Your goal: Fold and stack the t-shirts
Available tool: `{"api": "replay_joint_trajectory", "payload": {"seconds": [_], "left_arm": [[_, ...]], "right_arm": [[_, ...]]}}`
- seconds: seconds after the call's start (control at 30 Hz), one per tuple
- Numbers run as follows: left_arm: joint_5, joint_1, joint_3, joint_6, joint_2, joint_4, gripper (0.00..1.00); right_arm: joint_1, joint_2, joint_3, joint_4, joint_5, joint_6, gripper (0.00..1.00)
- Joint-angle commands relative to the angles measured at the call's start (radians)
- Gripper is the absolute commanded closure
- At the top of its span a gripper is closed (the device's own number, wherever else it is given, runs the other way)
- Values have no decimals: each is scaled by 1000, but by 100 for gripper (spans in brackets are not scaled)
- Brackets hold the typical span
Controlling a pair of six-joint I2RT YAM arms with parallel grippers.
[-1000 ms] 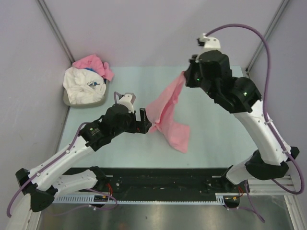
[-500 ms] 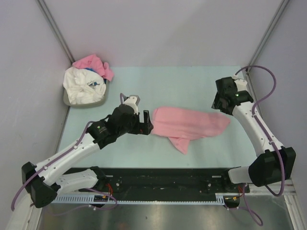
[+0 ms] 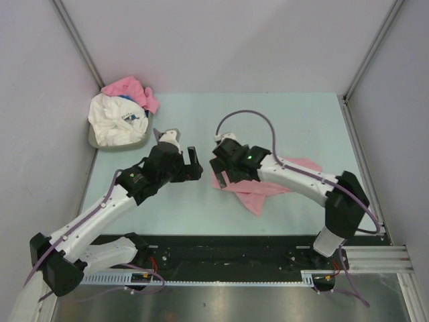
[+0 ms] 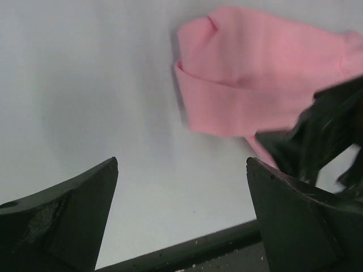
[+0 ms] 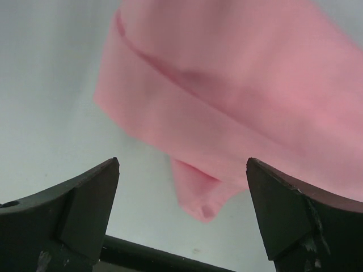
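A light-pink t-shirt (image 3: 258,196) lies loosely folded on the table, right of centre, partly hidden under my right arm. My right gripper (image 3: 219,176) hovers open over its left end with nothing between the fingers; in the right wrist view the shirt (image 5: 227,85) and a small corner flap lie just ahead of the gripper (image 5: 181,187). My left gripper (image 3: 194,164) stands open and empty just left of the shirt, apart from it. The left wrist view shows the shirt's folded edge (image 4: 244,96) ahead of that gripper (image 4: 181,187). A white t-shirt (image 3: 117,124) and another pink one (image 3: 131,87) fill the basket.
A grey basket (image 3: 94,142) stands at the table's back left corner. The blurred dark right arm (image 4: 323,136) crosses the right side of the left wrist view. The enclosure's walls close in behind and at both sides.
My right gripper opened and let go of the pink t-shirt, which dropped flat onto the table. The right arm then swung from the far right to the shirt's left end. The left gripper drew back slightly.
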Motion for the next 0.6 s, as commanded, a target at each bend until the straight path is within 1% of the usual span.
{"api": "replay_joint_trajectory", "payload": {"seconds": [0.0,0.07,0.17,0.23,0.37,0.43,0.47,0.53,0.57], "left_arm": [[5,139,-9,-46,-95,14,0],[6,189,-6,-41,-107,9,0],[23,231,-5,-30,-110,-3,0],[43,240,-22,-24,-112,8,0],[59,248,-63,-23,-118,32,0],[68,253,-80,-21,-117,40,0],[71,254,-83,-21,-117,42,0],[75,256,-91,-21,-115,46,0],[80,256,-92,-19,-117,49,0]], "right_arm": [[51,94,8,104,-92,-68,0],[50,154,28,118,-104,-80,0],[57,216,48,133,-103,-105,0],[65,255,64,135,-87,-119,0],[71,332,88,121,-6,-145,1],[71,355,98,121,15,-148,7],[71,375,104,121,34,-149,15],[71,389,118,126,46,-156,27],[73,398,126,121,63,-154,46]]}}
